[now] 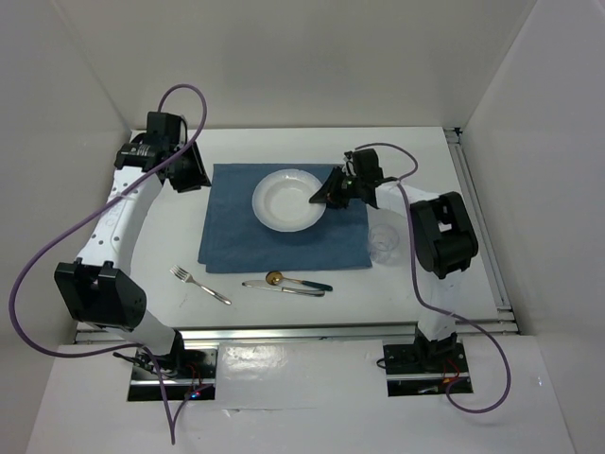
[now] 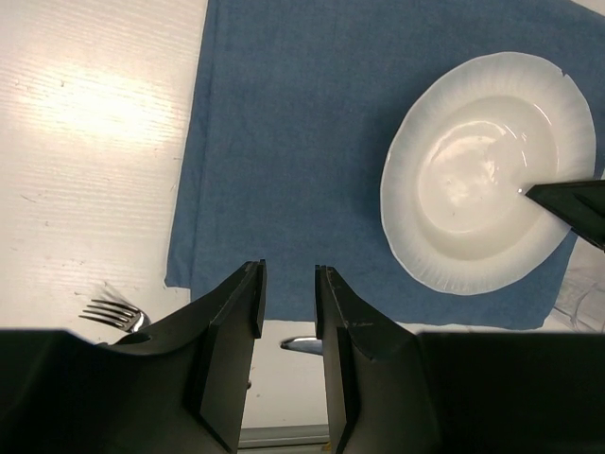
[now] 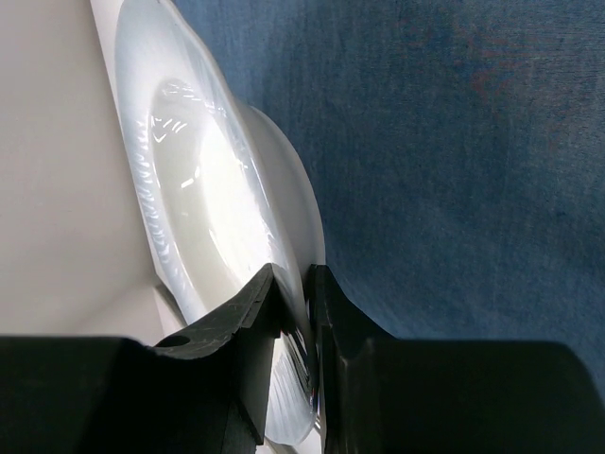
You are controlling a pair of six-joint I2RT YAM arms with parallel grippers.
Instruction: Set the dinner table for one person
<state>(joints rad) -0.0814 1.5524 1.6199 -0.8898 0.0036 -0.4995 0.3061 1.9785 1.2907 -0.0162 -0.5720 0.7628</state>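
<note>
Top: table (image 1: pixel 284 147) spreads ahead of my arm bases, carrying the mat (image 1: pixel 232 232); the plate (image 1: pixel 284 203) sits mid-mat, I judge as the setting's anchor. Left wrist: left gripper (image 2: pixel 288 274) half open, empty, held clear of the plate. Right wrist: right gripper (image 3: pixel 291 276) pinched on the plate rim, likely to steer it.

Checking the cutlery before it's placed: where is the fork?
In the top view the fork lies on the white table, just off the near left corner of the blue placemat, left of the knife and spoon.
</note>
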